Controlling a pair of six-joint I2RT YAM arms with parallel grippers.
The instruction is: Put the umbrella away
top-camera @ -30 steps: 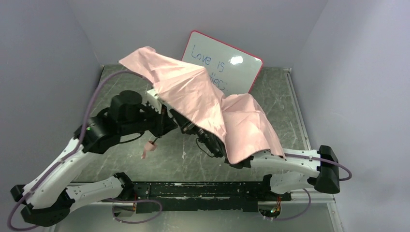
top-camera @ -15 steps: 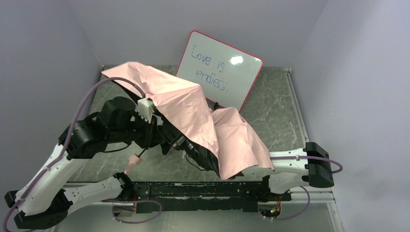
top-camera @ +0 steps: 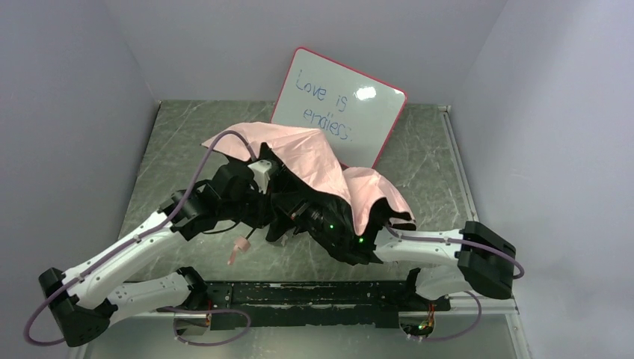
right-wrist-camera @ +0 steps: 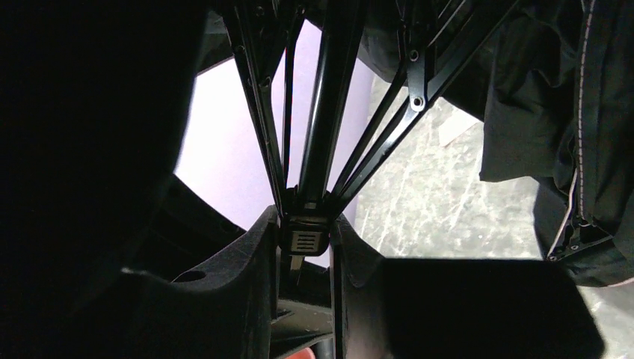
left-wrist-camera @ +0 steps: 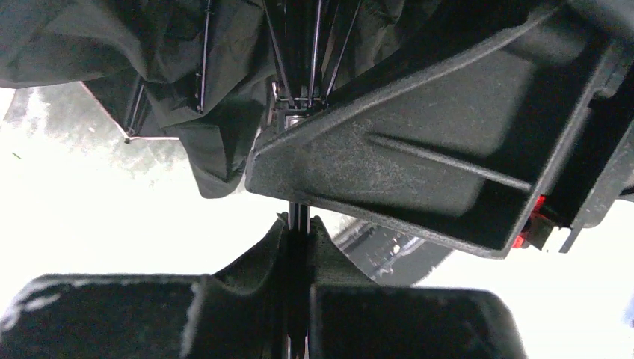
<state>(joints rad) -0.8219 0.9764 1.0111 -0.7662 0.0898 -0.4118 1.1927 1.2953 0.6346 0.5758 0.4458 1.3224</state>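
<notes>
At the middle of the table (top-camera: 437, 153), we see one umbrella (top-camera: 318, 157), its pale pink canopy half-collapsed and draped over the wrists of the two arms. Its single pink handle (top-camera: 239, 247) projects from beneath the fabric on the left side, toward the near edge. Two grippers hold this one object. The left gripper (left-wrist-camera: 299, 250) is closed on the slim black shaft (left-wrist-camera: 298, 213), its two fingers meeting around the rod just below the dark underside of the canopy. The right gripper (right-wrist-camera: 305, 250) is clamped on the small ribbed runner block (right-wrist-camera: 303, 238), from which the black ribs (right-wrist-camera: 329, 112) fan upward; one finger (right-wrist-camera: 258, 254) presses on each side of the block. From above, both grippers show at the near side of the fabric. One red-framed whiteboard (top-camera: 340, 105), bearing blue handwriting, leans against the back wall just behind the canopy.
</notes>
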